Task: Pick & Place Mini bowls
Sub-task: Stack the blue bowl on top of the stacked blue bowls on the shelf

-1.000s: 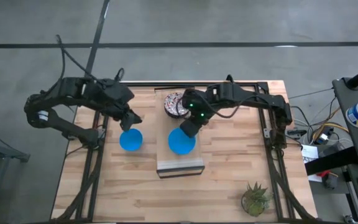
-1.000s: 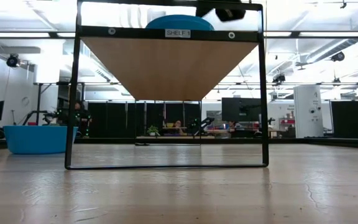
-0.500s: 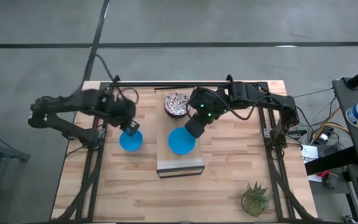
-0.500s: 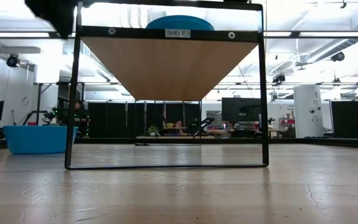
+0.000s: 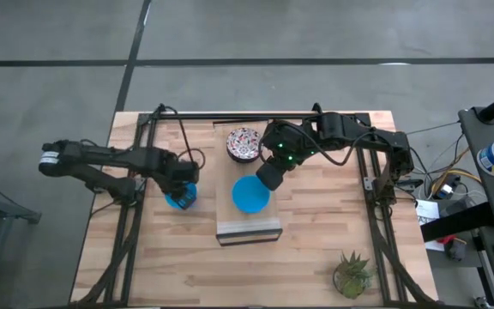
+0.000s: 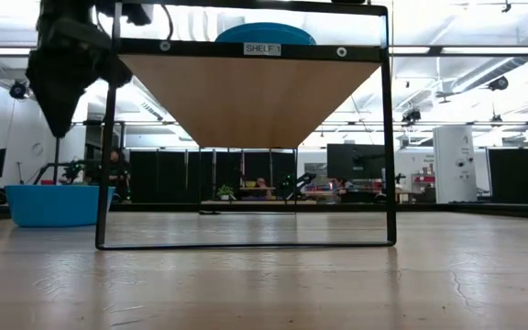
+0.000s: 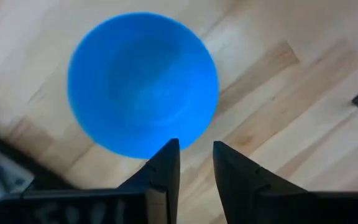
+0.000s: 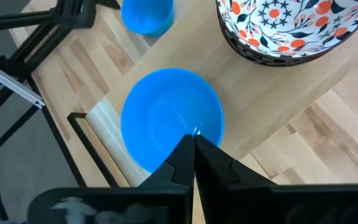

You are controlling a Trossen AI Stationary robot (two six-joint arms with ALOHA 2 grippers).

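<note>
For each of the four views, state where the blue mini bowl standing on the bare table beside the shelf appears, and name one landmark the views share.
High view: blue mini bowl left of the shelf, under the left end effector.
Low view: far left, on the table.
Left wrist view: fills the upper middle.
Right wrist view: top edge.
Shared landmark: the shelf.
</note>
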